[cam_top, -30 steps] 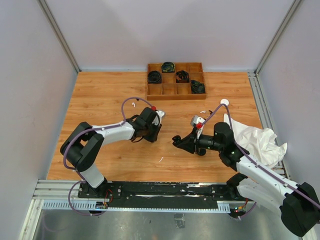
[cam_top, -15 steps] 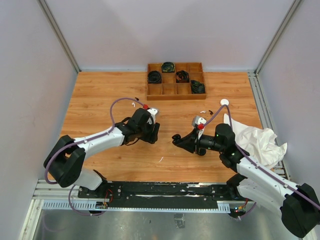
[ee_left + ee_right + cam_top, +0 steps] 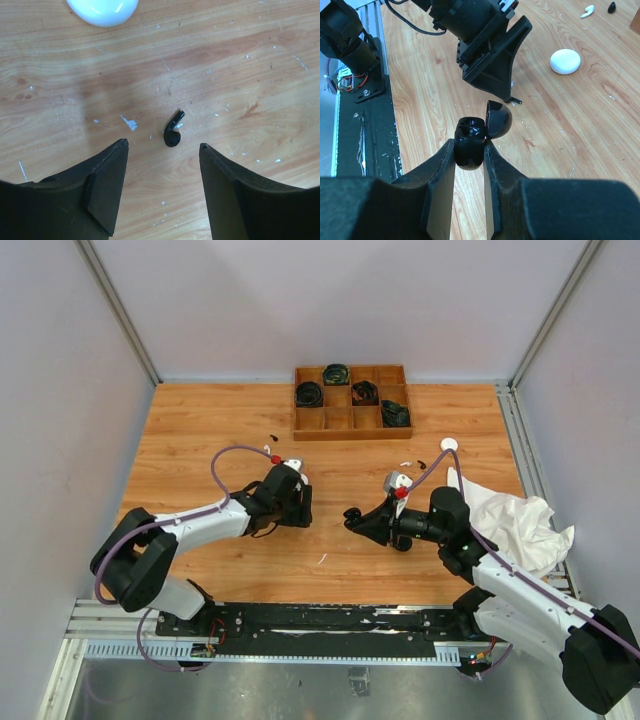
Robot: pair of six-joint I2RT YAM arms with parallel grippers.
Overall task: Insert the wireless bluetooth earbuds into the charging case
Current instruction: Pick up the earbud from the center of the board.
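A small black earbud (image 3: 173, 131) lies on the wood just ahead of my left gripper (image 3: 162, 145), which is open with nothing between its fingers. The same earbud (image 3: 516, 100) shows under that gripper's tips in the right wrist view. My right gripper (image 3: 470, 150) is shut on the black charging case (image 3: 470, 142), lid (image 3: 499, 119) flipped open, held above the table at the centre (image 3: 352, 517). I cannot tell whether its glossy wells hold anything. The left gripper (image 3: 303, 508) sits a short way left of the case.
A round white case (image 3: 102, 7) lies beyond the left gripper. A white earbud (image 3: 588, 11) and a black one (image 3: 612, 6) lie farther off. A wooden tray (image 3: 350, 424) of coiled cables stands at the back. A white cloth (image 3: 515, 520) lies at right, with another white puck (image 3: 449, 444) behind it.
My left gripper has opened and its arm has drawn back to the left, away from the held case. The right arm has barely moved.
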